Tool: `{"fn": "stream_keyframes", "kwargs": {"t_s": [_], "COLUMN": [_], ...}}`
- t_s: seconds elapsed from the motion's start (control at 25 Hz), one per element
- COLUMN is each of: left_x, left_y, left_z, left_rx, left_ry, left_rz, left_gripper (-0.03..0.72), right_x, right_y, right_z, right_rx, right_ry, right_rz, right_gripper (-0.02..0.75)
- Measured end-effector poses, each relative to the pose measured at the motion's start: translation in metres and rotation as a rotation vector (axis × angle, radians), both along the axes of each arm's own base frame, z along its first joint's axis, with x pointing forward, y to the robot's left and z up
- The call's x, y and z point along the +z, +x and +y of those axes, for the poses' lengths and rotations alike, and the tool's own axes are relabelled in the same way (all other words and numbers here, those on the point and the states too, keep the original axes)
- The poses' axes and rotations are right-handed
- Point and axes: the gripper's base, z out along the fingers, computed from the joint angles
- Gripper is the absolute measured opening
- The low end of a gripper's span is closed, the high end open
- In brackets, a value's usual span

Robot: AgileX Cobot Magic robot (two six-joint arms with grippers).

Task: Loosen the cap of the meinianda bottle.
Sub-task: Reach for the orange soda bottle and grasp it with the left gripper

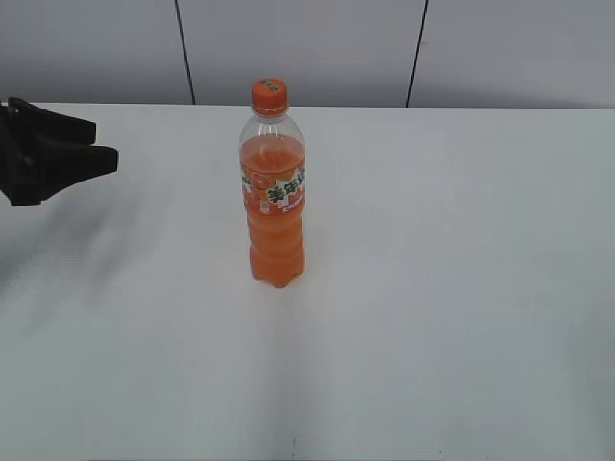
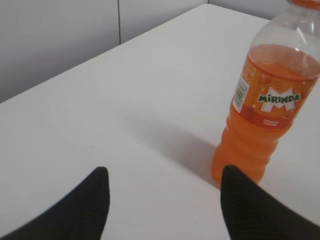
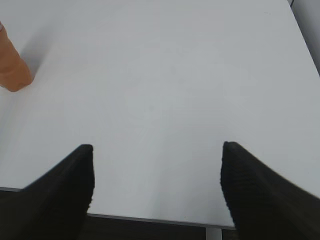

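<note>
The meinianda bottle (image 1: pixel 274 206) stands upright in the middle of the white table, full of orange drink, with its orange cap (image 1: pixel 269 96) on top. In the left wrist view the bottle (image 2: pixel 265 115) stands at the right, its cap cut off by the top edge. My left gripper (image 1: pixel 101 146) is open and empty at the far left, well apart from the bottle; it also shows in the left wrist view (image 2: pixel 162 187). My right gripper (image 3: pixel 157 165) is open and empty above the table's near edge, out of the exterior view. Only the bottle's base (image 3: pixel 11 65) shows in the right wrist view.
The white table (image 1: pixel 432 288) reaches back to a grey panelled wall (image 1: pixel 317 48). Its near edge (image 3: pixel 150 219) shows under my right gripper, with a dark gap below.
</note>
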Motion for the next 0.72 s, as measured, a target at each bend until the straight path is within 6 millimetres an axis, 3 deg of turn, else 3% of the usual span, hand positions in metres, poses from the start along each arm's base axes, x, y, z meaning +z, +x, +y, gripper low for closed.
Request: {"fn": "stream_keyframes", "kwargs": {"t_s": [0.4, 0.72], "left_x": [-0.041, -0.058], "left_y": [0.006, 0.008], "left_z": [-0.042, -0.071], "left_rx": [-0.188, -0.266], "left_ry": [0.022, 0.096], "left_rz": [0.047, 0.019], "left_gripper": [0.522, 0.531], "right_x": [0.000, 0.000], "right_y": [0.000, 0.000], "right_z": [0.000, 0.000], "right_rx": [0.001, 0.001], "right_ry": [0.001, 0.001], "right_rz": [0.000, 0.000], "right_gripper": [0.592, 0.592]}}
